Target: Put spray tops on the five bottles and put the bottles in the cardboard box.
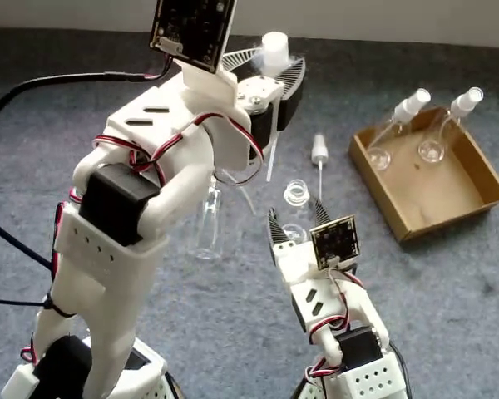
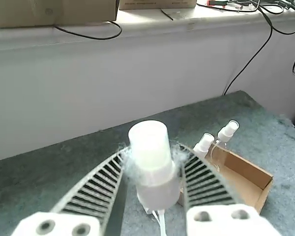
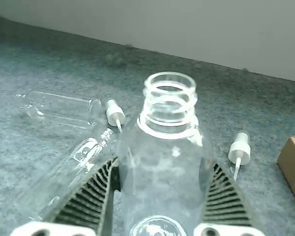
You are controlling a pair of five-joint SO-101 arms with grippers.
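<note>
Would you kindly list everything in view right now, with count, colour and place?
cardboard box: one, brown, right arm's side.
capped bottles: two, clear, white spray tops, standing in the box.
lying bottles: two, clear, uncapped, on the table.
loose spray tops: two, white, on the table.
upright bottle: one, clear, uncapped, in the right gripper.
held spray top: one, white, in the left gripper.
left gripper: one, black fingers, raised.
right gripper: one, black fingers, low.

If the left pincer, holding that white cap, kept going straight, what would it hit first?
Probably the white wall beyond. The left pincer, shut on a spray top, points over bare grey mat, with the cardboard box off to one side.
</note>
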